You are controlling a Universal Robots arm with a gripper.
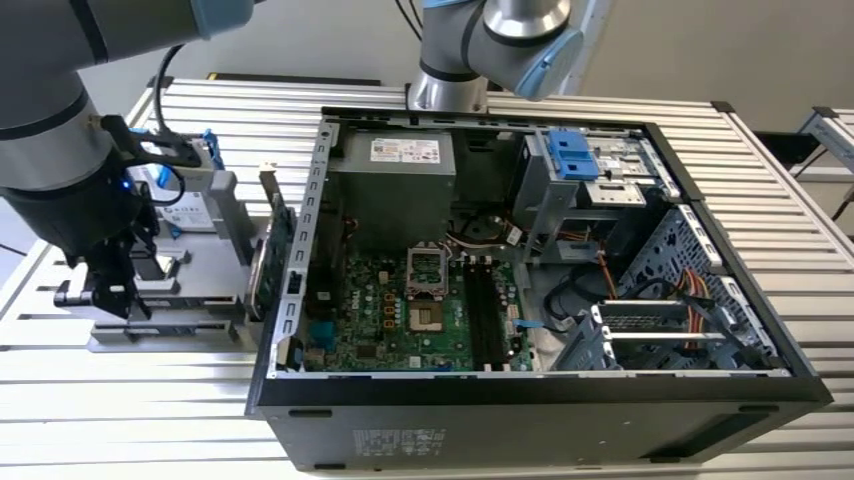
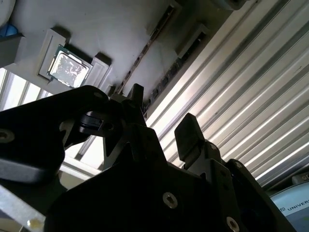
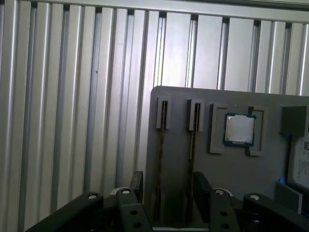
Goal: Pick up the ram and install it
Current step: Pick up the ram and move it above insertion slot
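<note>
Exterior view's left: gripper [image 1: 114,298] low over grey tray [image 1: 174,335], jaws spread apart, nothing held. First wrist view: ram [image 3: 161,159] stands edge-on in narrow tray slot, in line with gap between fingers [image 3: 136,182], ungripped. Second slot [image 3: 193,145] just beside it, then processor chip [image 3: 240,129]. Exterior view, further right: green card [image 1: 280,260] upright, then open computer case [image 1: 534,385] with motherboard [image 1: 414,310].

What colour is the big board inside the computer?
Green: the motherboard, clearest in the exterior view.
</note>
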